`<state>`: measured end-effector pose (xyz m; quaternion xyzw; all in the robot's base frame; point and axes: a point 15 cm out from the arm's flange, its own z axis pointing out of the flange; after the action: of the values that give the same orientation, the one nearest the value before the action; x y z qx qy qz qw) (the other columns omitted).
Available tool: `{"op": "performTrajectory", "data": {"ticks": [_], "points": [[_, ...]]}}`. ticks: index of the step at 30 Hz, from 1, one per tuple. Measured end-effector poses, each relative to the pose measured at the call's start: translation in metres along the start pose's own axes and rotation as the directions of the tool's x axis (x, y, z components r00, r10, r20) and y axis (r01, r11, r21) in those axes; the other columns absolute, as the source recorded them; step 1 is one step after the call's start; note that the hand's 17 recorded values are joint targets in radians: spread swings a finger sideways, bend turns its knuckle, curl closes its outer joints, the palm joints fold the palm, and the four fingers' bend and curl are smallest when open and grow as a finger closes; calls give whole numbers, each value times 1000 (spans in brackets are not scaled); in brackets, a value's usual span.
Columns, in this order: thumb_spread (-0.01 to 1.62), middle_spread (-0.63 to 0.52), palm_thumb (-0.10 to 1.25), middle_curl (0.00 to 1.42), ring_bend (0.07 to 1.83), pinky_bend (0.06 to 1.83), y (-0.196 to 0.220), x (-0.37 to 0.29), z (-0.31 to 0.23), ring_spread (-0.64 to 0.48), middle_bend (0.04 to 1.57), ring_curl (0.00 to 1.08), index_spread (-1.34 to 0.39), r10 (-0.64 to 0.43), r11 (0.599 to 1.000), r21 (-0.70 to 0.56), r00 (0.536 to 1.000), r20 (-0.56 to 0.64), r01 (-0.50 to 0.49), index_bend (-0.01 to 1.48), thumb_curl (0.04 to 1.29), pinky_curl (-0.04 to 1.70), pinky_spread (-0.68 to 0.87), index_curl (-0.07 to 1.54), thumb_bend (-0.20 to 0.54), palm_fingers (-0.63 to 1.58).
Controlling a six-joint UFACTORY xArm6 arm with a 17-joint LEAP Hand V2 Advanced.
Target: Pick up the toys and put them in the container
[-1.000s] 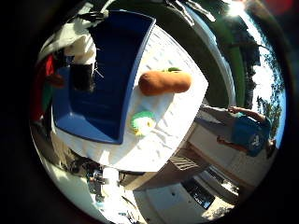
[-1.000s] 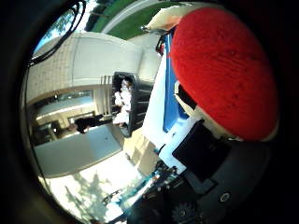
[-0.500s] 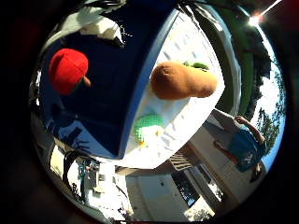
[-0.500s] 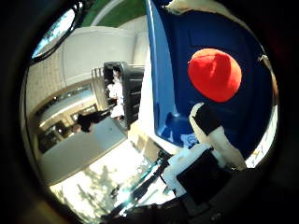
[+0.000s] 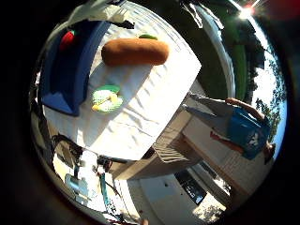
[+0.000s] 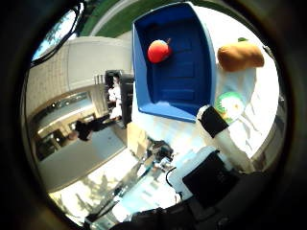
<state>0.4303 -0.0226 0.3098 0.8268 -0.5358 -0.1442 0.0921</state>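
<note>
Red toy (image 6: 159, 51) lies inside blue container (image 6: 192, 98); brown toy (image 5: 135, 51) and green toy (image 5: 106, 99) remain on tabletop (image 5: 154, 108). Hand (image 6: 218, 143) empty, fingers relaxed. Risk: soft brown toy may roll off the tabletop edge if nudged

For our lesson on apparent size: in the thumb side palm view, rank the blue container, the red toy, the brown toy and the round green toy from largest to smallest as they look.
1. Blue container
2. Brown toy
3. Round green toy and red toy: these look much alike, and the robot hand partly covers the green one, so I leave them unranked.

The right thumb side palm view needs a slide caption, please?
Red toy lies in the blue container; brown toy and green toy wait on the white table.
</note>
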Motion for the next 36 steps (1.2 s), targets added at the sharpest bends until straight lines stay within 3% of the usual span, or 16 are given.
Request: {"op": "performTrajectory", "data": {"ticks": [1,9,24,28,29,31,36], "points": [[1106,118,794,305,393,649,14,37,19,287,176,323,-334,32,999,-7,999,-15,-32,176,428,314,465,193,-29,-3],[1110,87,785,313,395,605,11,71,84,265,171,324,-264,35,999,-20,997,-62,-37,169,424,285,449,222,-28,36],[1111,63,785,313,395,579,-12,37,146,260,174,324,-220,-35,998,-62,997,-66,31,179,418,262,433,243,-27,56],[1110,-17,789,368,613,589,-20,30,145,206,348,351,-186,-34,998,-57,995,-89,29,145,416,222,432,233,-26,581],[1104,-39,785,424,834,659,-20,31,145,186,495,417,-235,-34,998,-54,995,-91,29,54,417,241,415,180,-29,836],[1099,-87,787,507,1066,761,-22,33,144,135,643,516,-296,-36,998,-52,994,-104,31,60,417,290,409,124,-28,906],[1091,-156,844,674,1245,1159,-19,35,132,35,864,657,-448,-32,999,-30,992,-125,28,188,428,463,373,31,-8,1082]]}}
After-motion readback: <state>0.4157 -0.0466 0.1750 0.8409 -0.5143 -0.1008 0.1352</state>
